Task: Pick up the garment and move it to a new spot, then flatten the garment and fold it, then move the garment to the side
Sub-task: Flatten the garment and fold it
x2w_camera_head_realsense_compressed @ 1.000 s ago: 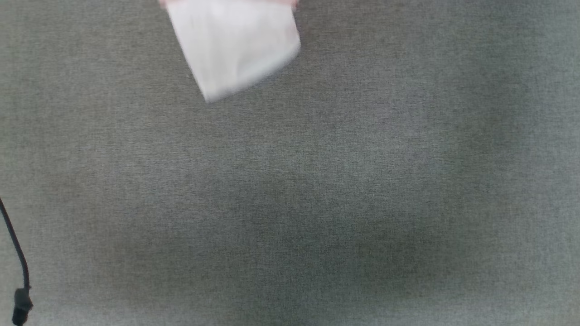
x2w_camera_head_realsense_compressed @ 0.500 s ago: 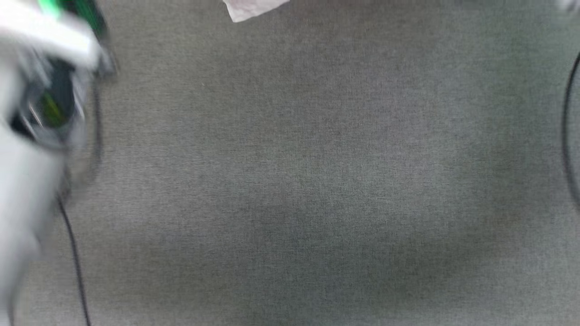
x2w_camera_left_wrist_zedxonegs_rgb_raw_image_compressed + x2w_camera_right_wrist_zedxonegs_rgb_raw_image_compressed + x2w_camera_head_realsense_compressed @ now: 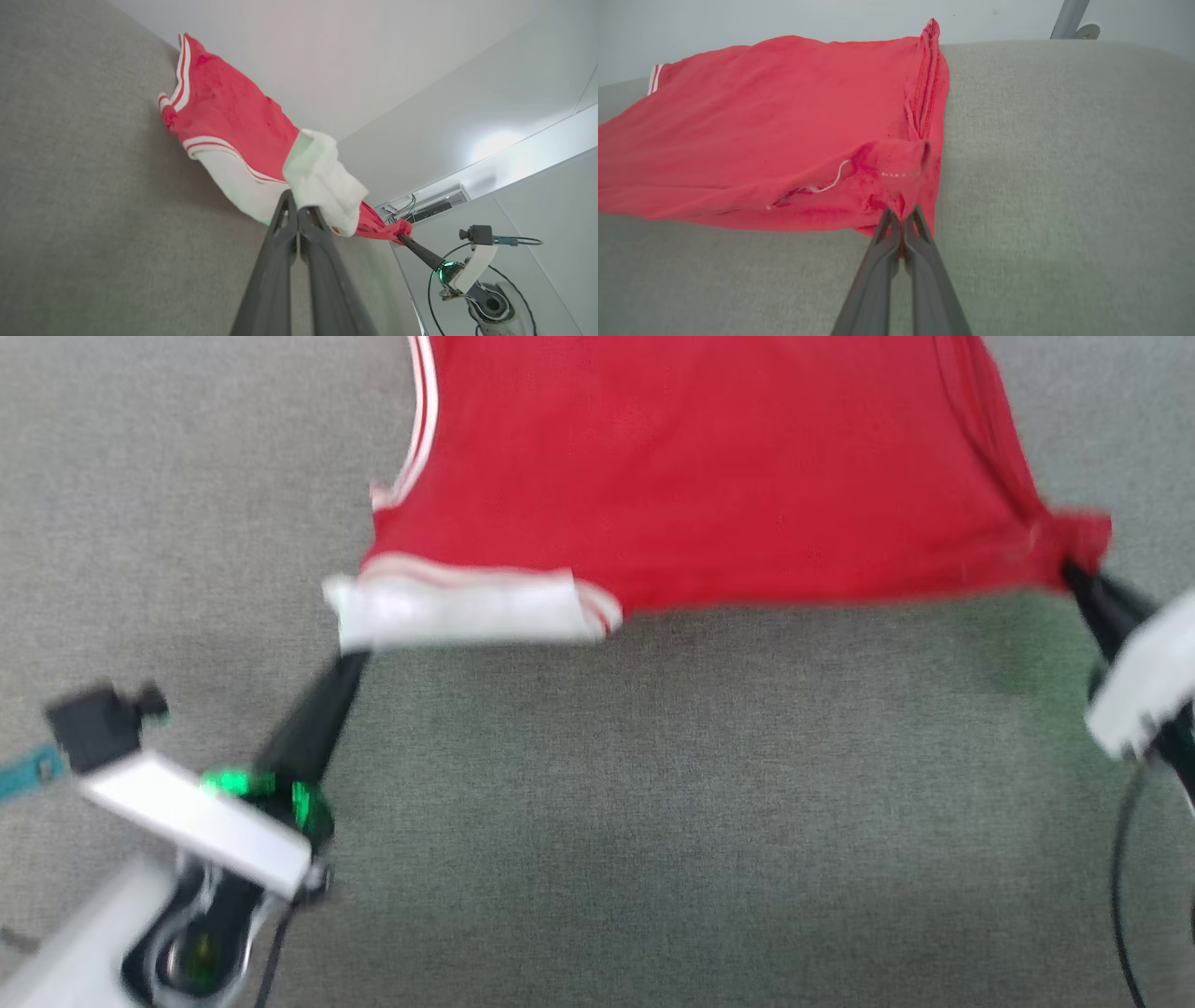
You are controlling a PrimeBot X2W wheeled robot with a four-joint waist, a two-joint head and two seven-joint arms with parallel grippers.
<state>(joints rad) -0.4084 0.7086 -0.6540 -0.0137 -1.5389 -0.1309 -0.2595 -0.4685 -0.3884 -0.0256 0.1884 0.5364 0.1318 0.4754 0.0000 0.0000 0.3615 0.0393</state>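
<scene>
Grey fabric desk (image 3: 597,821) | garment (image 3: 728,476) on desk, stretched between both grippers | left gripper (image 3: 347,661): jaws clamped on white sleeve (image 3: 322,186), bunched in left wrist view | right gripper (image 3: 1072,571): jaws pinching garment's red corner; right wrist view adds loose white thread (image 3: 831,179) beside corner

The head camera looks steeply down on the grey desk (image 3: 653,803), the shirt (image 3: 700,476) at its top edge. The left wrist camera sits close behind the left jaws, tilted, facing across the desk toward the right arm (image 3: 474,273). The right wrist camera looks low along the right jaws. All share the shirt.
</scene>
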